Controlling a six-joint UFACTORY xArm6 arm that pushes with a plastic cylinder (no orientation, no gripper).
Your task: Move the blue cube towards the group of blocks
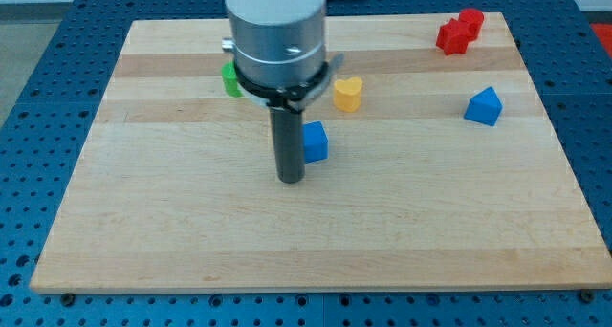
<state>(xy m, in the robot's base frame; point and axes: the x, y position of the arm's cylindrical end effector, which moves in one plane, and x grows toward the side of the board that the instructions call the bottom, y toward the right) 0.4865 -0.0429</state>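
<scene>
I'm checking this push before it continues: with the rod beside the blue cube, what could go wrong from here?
1. My tip sits at the blue cube's lower-left edge; an off-centre push may spin it or let it slip away.
2. The arm hides most of the green block, so closing on it and the yellow heart is hard to judge.

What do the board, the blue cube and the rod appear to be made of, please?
Board: pale wood, matt, with visible grain and plank seams. Blue cube: probably painted wood or plastic, since its colour is uniform; I cannot tell which. Rod, ending at my tip just left of the cube: dark, smooth, slightly shiny, possibly metal or plastic.
</scene>
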